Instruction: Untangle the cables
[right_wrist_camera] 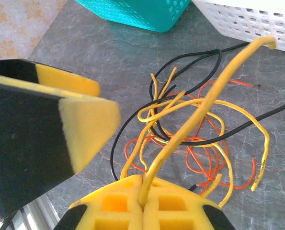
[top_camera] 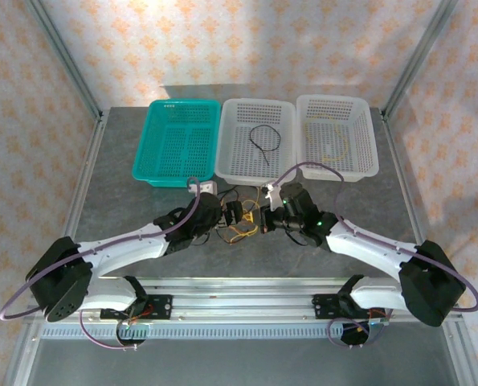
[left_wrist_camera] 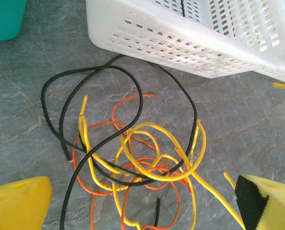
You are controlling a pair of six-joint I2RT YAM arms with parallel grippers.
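Enclosure walls [top_camera: 247,40]: pale covering with a repeating orange floral print, unevenly lit, soft bright patches across the upper area. Metal frame posts [top_camera: 66,56] slant at both rear corners. Table [top_camera: 118,205]: grey, marble-veined, matte top.

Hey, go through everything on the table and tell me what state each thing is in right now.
Left end effector: open, above the tangle.
Right end effector: shut on a yellow cable.
Tangle: black, yellow and orange cables knotted together on the table.
Teal basket: empty.
Middle basket: holds a black cable.
Right basket: holds a second yellow cable.
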